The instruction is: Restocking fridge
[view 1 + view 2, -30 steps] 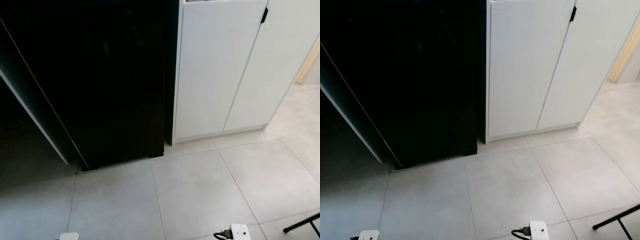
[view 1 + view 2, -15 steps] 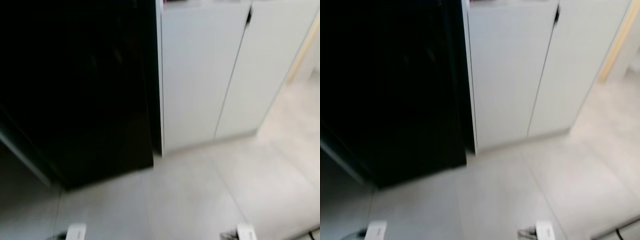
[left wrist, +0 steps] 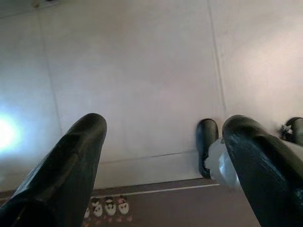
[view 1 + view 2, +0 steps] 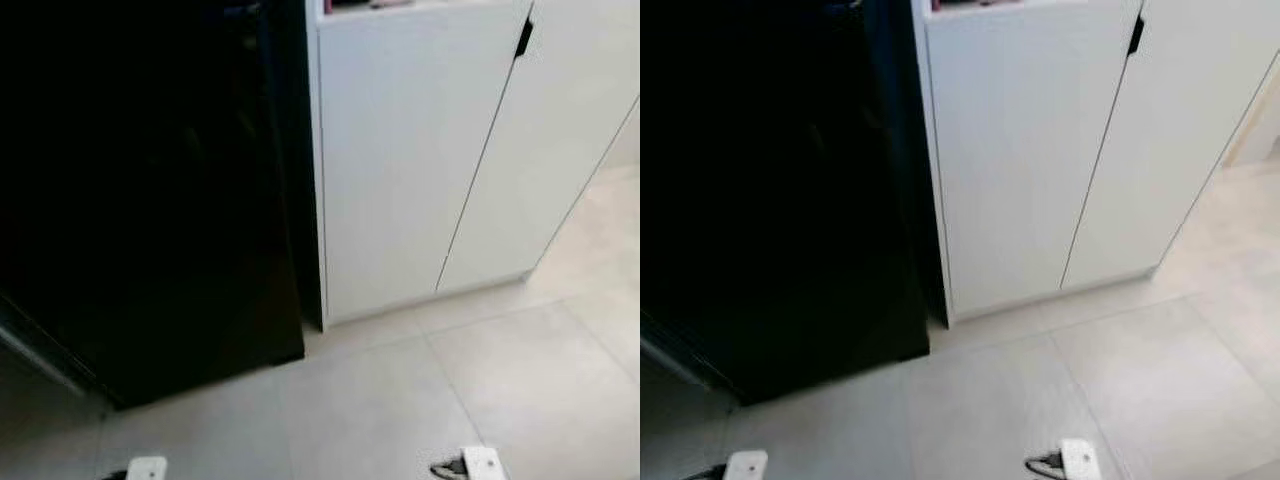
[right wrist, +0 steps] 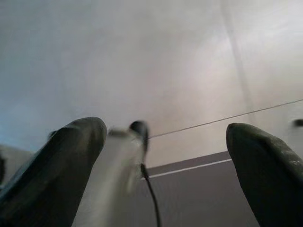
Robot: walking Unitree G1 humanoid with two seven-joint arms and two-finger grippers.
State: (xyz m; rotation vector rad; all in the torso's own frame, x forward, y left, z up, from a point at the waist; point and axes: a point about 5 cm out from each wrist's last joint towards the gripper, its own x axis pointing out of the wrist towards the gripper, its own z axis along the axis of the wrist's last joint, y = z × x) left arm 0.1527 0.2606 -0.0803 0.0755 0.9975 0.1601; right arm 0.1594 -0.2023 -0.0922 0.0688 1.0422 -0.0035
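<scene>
A tall black fridge (image 4: pixel 150 200) stands at the left, its glossy door closed and its foot on the tiled floor. Both arms hang low: a white piece of the left arm (image 4: pixel 146 468) and of the right arm (image 4: pixel 480 464) peek in at the lower edge. In the left wrist view my left gripper (image 3: pixel 165 130) is open, pointing down at pale tiles with nothing between its fingers. In the right wrist view my right gripper (image 5: pixel 164 132) is likewise open and empty above the floor.
White cabinet doors (image 4: pixel 400 170) with a small black handle (image 4: pixel 523 38) adjoin the fridge on the right. Pale floor tiles (image 4: pixel 380 400) stretch in front. A brown mat edge (image 3: pixel 156 208) and a black robot foot (image 3: pixel 207 142) lie below the left gripper.
The camera has shifted right and closer, so the fridge and cabinet sit further left and larger. The black stand leg at lower right has left the picture. Both grippers stay low.
</scene>
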